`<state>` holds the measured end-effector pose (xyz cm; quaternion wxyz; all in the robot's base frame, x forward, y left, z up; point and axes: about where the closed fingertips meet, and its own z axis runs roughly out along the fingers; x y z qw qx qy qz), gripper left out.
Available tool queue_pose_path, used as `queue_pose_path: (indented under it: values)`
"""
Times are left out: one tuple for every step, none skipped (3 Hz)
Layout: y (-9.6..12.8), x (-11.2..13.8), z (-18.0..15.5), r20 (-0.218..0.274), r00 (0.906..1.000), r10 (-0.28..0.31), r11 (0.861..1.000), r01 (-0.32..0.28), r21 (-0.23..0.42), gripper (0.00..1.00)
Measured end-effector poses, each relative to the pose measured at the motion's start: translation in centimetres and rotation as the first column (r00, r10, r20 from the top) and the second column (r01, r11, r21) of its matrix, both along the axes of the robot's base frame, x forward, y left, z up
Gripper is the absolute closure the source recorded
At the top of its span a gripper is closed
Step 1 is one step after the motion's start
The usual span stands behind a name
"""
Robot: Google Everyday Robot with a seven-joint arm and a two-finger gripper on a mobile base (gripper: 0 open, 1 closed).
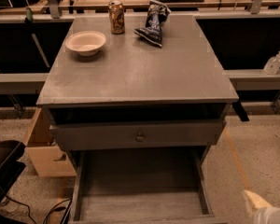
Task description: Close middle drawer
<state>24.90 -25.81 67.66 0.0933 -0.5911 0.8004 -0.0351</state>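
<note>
- We see the gripper (265, 210) only as a pale shape in the lower right corner, above the floor. We cannot tell whether it is open or closed.
- Left of it and not touching it, the middle drawer (140, 192) stands pulled far out.
- Beyond that, the top drawer (107, 135) juts slightly from the grey cabinet (140, 73).
- Farthest off, on the cabinet top, sit a white bowl (85, 42), a drink can (116, 17) and a blue snack bag (152, 18).
</note>
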Motion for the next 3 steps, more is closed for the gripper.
queue_pose_path:
  values:
    - [2.9, -2.0, -7.8, -0.050, 0.9975, 0.050, 0.998, -0.048, 0.044, 0.18]
    - [5.5, -2.6, -13.4, -0.076, 0.9914, 0.106, 0.992, -0.100, 0.079, 0.40]
    - [7.6, -2.0, -17.3, -0.090, 0.9846, 0.150, 0.984, -0.140, 0.111, 0.65]
